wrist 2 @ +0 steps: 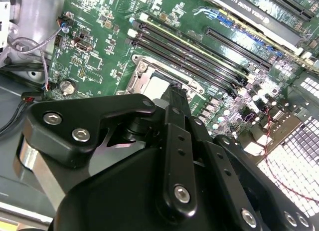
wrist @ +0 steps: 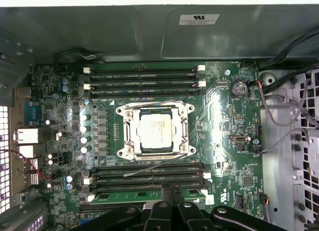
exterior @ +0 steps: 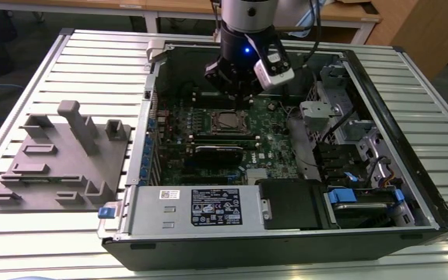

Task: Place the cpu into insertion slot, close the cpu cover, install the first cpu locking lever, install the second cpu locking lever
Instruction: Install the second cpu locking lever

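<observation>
The cpu (wrist: 155, 132), silver-grey and square, lies in the insertion slot (wrist: 185, 149) on the green motherboard (wrist: 224, 126). The cpu cover (wrist: 130, 132), a silvery frame, lies flat around it. One thin wire locking lever (wrist: 152, 166) angles away from the socket's edge on the gripper's side. Another lever (wrist: 149, 103) runs along the opposite edge. My gripper (wrist: 171, 187) hangs above the memory slots beside the socket, shut, with nothing between its fingers. In the exterior view the gripper (exterior: 237, 102) hovers just behind the socket (exterior: 228, 121). In the second wrist view the gripper's black body stands in front of the socket (wrist 2: 152, 84).
The open computer case (exterior: 142, 192) lies on a slatted metal table (exterior: 91, 64). A black card (exterior: 220, 153) sits in front of the socket, drive bays and cables (exterior: 349, 140) fill the exterior view's right. A grey fixture (exterior: 65, 157) stands on the table at the exterior view's left.
</observation>
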You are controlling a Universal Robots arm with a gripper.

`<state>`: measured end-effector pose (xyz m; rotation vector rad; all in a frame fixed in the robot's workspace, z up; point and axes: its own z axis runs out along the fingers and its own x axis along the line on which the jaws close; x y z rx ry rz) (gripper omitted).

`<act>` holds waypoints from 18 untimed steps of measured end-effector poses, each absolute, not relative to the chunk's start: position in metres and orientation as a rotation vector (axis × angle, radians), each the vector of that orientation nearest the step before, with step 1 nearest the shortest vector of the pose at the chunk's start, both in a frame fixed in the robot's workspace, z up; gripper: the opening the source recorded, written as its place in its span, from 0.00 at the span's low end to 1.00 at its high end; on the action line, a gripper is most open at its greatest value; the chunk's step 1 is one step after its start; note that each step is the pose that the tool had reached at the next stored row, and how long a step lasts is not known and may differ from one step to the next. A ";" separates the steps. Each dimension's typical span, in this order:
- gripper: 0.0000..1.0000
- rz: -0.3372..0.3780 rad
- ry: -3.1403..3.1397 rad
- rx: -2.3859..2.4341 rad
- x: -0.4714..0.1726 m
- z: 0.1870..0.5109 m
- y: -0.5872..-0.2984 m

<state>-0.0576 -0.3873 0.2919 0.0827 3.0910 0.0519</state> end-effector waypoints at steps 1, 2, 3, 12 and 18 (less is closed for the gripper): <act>0.10 0.052 3.091 0.083 -0.058 0.292 -0.387; 0.10 0.052 3.091 0.083 -0.058 0.291 -0.387; 0.10 0.052 3.091 0.083 -0.058 0.291 -0.387; 0.10 0.052 3.091 0.083 -0.058 0.287 -0.387; 0.10 0.051 3.091 0.083 -0.058 0.284 -0.387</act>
